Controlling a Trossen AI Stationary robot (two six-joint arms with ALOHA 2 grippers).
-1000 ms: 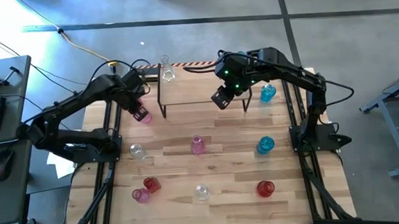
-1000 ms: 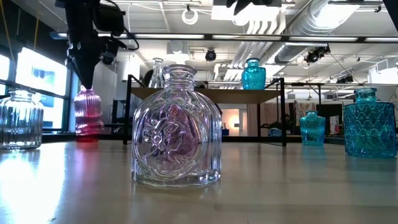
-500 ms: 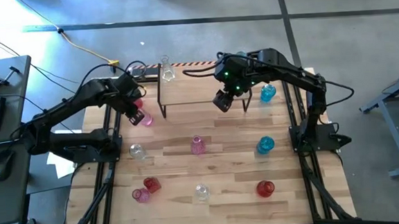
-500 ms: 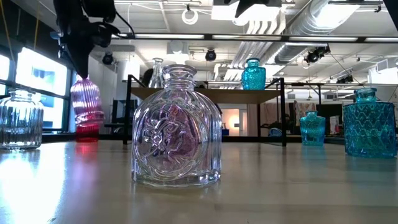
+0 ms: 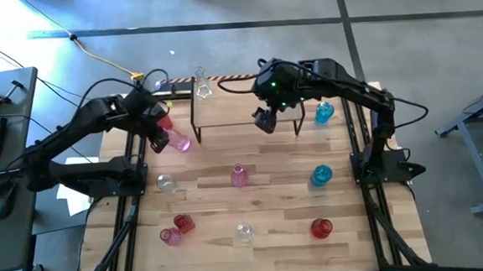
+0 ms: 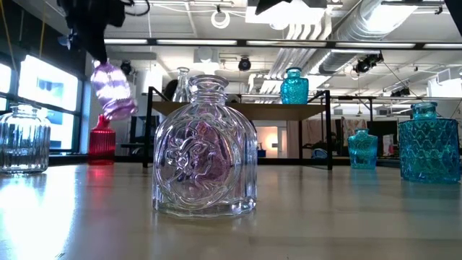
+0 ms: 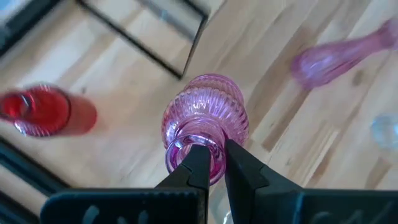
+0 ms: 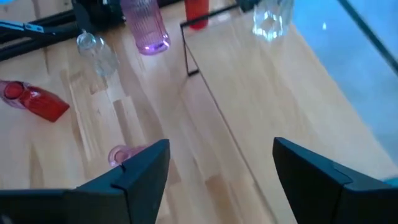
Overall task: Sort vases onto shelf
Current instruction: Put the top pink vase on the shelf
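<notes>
The ribbed pink glass vase (image 5: 177, 141), formerly upright on the desk, now hangs tilted, lifted by the left gripper (image 7: 211, 163); the right gripper's (image 8: 214, 165) fingers have spread.

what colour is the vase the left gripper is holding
Pink, with ribbed glass; the vase shows best in the left wrist view, pinched at its rim by the left gripper.

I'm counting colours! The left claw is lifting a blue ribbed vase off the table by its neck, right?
Not quite: the ribbed vase in the left claw is pink, not blue. The left wrist view shows it clearly. The rest is right: it is pinched by its neck and lifted off the table.
</notes>
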